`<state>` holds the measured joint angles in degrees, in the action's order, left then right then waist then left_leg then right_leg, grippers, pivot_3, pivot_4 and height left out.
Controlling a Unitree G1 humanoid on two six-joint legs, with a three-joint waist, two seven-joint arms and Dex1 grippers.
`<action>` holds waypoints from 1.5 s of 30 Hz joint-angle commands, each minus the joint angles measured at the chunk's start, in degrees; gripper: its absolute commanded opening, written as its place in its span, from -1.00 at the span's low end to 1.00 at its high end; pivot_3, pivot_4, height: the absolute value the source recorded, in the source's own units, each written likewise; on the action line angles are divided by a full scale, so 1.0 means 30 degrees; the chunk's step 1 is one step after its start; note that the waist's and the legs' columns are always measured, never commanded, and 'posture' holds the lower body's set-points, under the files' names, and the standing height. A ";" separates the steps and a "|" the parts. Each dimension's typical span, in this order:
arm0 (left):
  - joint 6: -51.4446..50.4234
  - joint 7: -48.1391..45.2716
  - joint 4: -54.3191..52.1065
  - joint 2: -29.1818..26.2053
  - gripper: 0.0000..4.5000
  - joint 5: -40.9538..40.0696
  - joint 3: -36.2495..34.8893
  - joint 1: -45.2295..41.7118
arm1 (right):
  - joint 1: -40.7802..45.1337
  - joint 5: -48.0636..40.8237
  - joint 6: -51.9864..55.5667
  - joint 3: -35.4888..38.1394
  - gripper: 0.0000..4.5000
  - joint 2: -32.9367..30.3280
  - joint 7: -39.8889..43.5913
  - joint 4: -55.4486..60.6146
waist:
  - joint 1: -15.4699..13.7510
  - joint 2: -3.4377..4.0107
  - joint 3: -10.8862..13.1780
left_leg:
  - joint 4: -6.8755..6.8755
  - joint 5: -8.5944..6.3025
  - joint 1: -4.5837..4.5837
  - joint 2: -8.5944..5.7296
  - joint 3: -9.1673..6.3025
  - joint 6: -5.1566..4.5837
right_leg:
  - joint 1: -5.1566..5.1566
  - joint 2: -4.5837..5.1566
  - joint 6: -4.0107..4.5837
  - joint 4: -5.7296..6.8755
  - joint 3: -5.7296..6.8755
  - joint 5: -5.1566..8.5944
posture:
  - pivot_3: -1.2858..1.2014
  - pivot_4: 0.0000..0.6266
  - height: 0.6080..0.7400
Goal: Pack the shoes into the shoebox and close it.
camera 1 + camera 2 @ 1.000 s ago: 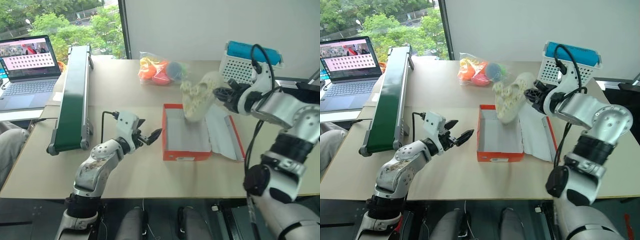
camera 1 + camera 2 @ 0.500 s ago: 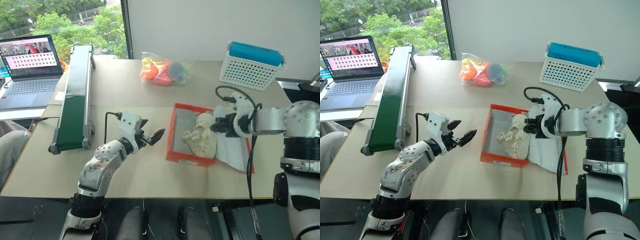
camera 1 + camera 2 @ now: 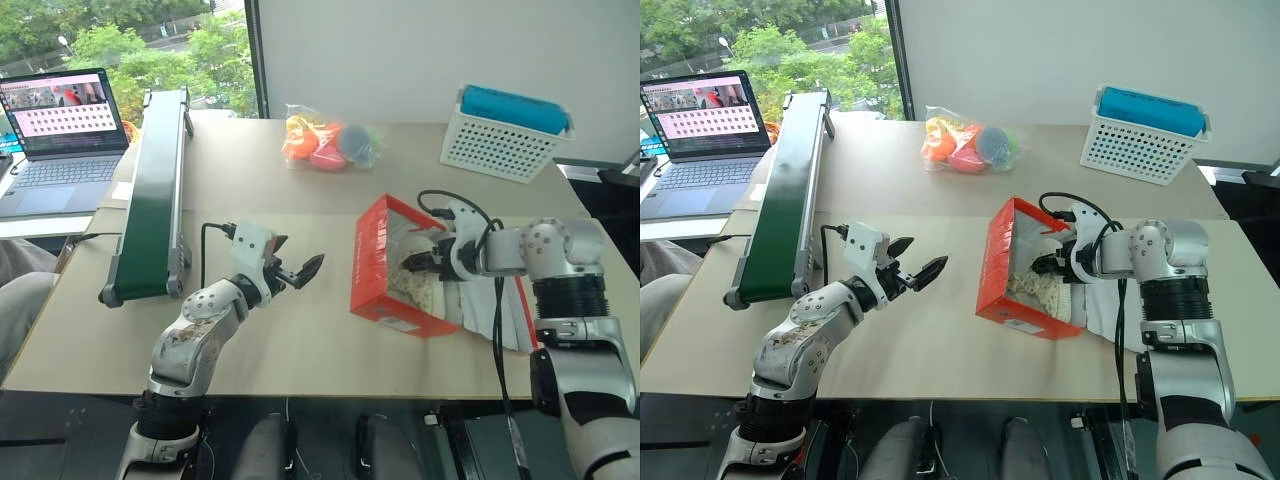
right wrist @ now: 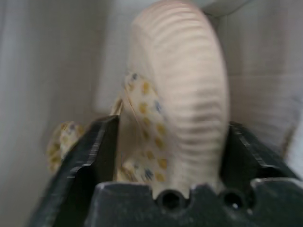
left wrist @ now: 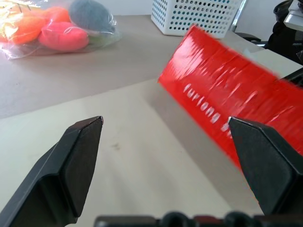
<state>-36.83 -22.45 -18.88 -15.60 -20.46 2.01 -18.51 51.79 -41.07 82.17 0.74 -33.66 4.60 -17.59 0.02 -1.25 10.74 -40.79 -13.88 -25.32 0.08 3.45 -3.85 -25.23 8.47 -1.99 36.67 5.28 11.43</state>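
A shoe has gone from mid-air into the box [image 3: 1012, 290], which now tips. Right gripper [image 3: 1048, 265] fingers astride a shoe, grip unclear; left gripper [image 3: 298, 271] fingers apart. Lid next.

Left gripper [image 3: 297, 272] level, fingers spread wide; right gripper [image 3: 1048, 266] angled downward, fingers parted.

Bright window daylight; blurred right wrist view

Silver-grey jointed arms, black cables, white wrist housings, black two-finger grippers
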 commanded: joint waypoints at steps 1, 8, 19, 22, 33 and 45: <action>0.0175 -0.0092 -0.0333 -0.0045 1.00 -0.0135 -0.0155 -0.0443 | 0.1516 0.1536 -0.1483 -0.0590 0.68 -0.0589 0.0771 0.2508 | -0.0002 0.0012 0.0008 | -0.0001 0.0000 -0.0004 -0.0003 0.0002 0.0000 | -0.0005 0.0003 0.0000 0.0000 -0.0001 0.0000 | 0.03 -0.52 0.51; 0.0228 -0.0287 0.0012 -0.0061 1.00 -0.0128 -0.0130 -0.0861 | 0.2034 0.3341 -0.2455 -0.1867 0.68 -0.0997 0.2189 0.6169 | -0.0107 0.0013 0.0009 | -0.0005 0.0001 0.0005 -0.0001 -0.0021 0.0002 | 0.0006 0.0001 -0.0003 0.0006 0.0016 0.0002 | 0.03 -0.52 0.51; 0.3677 0.7547 0.4028 -0.0340 1.00 0.3266 -0.6171 -0.2650 | -0.1872 0.0995 -0.6857 0.0800 0.68 0.1143 0.6709 1.1951 | -0.0141 -0.0014 0.0023 | -0.0012 0.0010 0.0008 0.0004 -0.0032 0.0016 | -0.0001 -0.0003 0.0006 0.0018 0.0022 -0.0006 | 0.03 -0.52 0.51; 0.3788 0.9738 0.4673 -0.0495 1.00 0.4520 -0.7093 -0.2656 | -0.3763 -0.1213 -0.7875 0.2164 0.68 0.1246 0.9384 1.3725 | -0.0183 -0.0013 0.0022 | 0.0008 0.0008 0.0007 0.0000 -0.0043 0.0015 | 0.0002 -0.0008 0.0005 0.0007 0.0030 -0.0006 | 0.03 -0.52 0.51; 0.2259 0.9411 0.5796 -0.0906 1.00 0.4962 -0.6679 -0.2189 | -0.8041 0.2354 -1.2563 -0.1858 0.96 -0.0651 1.3590 1.3560 | -0.0337 -0.0068 0.0007 | -0.0022 0.0013 0.0029 0.0005 -0.0070 0.0028 | 0.0095 -0.0019 -0.0087 -0.0185 0.0044 -0.0113 | 0.03 -0.52 0.51; 0.1846 0.9061 0.6862 -0.1635 1.00 0.5085 -0.6813 -0.2455 | -0.8724 0.5292 -1.4896 -0.3413 0.96 0.1229 1.2225 1.3091 | -0.0285 -0.0080 0.0010 | 0.0010 0.0043 0.0013 0.0006 -0.0055 0.0071 | 0.0050 -0.0018 -0.0037 -0.0162 0.0047 -0.0138 | 0.03 -0.52 0.51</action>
<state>-31.21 4.14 1.90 -19.43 -6.28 -17.95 -24.76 25.64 -25.93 39.43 -10.55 -30.01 42.12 19.68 -0.83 -1.49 10.77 -40.76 -13.75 -25.28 0.09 3.27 -3.63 -25.09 8.41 -2.10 36.20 5.43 11.01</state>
